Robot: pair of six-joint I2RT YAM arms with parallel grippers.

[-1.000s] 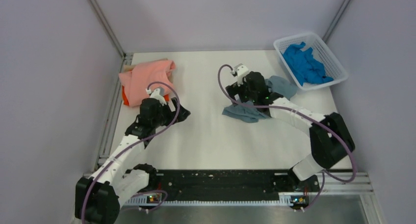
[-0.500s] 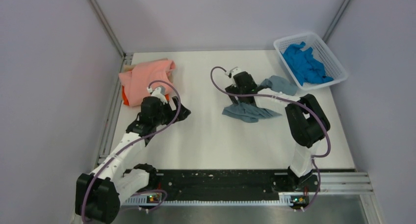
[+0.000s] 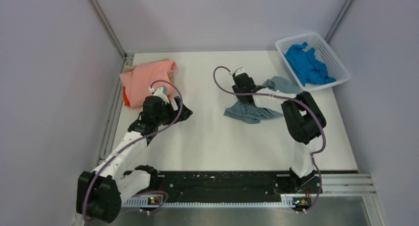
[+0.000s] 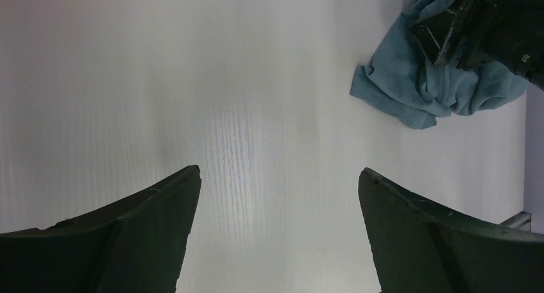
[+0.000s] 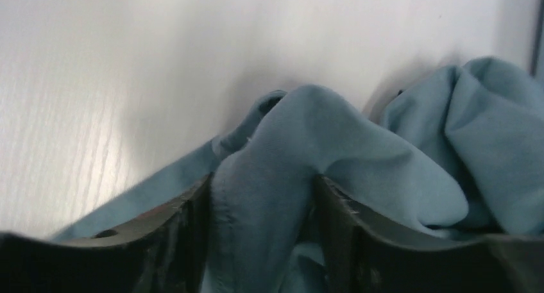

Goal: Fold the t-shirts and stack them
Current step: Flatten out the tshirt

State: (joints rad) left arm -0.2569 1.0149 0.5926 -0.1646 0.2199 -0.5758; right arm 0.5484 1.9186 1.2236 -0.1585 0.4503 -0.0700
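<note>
The dusty grey-blue t-shirt (image 3: 249, 113) lies crumpled mid-table, and the left wrist view shows the same grey-blue t-shirt (image 4: 410, 94) at the upper right. My right gripper (image 3: 245, 90) is down on it. In the right wrist view a bunched fold of that t-shirt (image 5: 359, 152) fills the gap of the right gripper (image 5: 263, 187), touching both fingers. My left gripper (image 3: 180, 112) hovers open over bare table left of centre, and the left gripper (image 4: 279, 177) has nothing between its fingers. A salmon-pink t-shirt (image 3: 148, 75) lies on an orange one (image 3: 126, 98) at the back left. A bright blue t-shirt (image 3: 307, 64) sits in the basket.
The white mesh basket (image 3: 341, 80) stands at the back right corner against the wall. Grey walls close the table (image 3: 222, 142) on the left, back and right. The black base rail (image 3: 217, 184) runs along the near edge.
The right arm swung its elbow in toward the table's middle and its gripper lowered onto the grey-blue t-shirt, jaws narrowing around a fold. The left arm barely moved.
</note>
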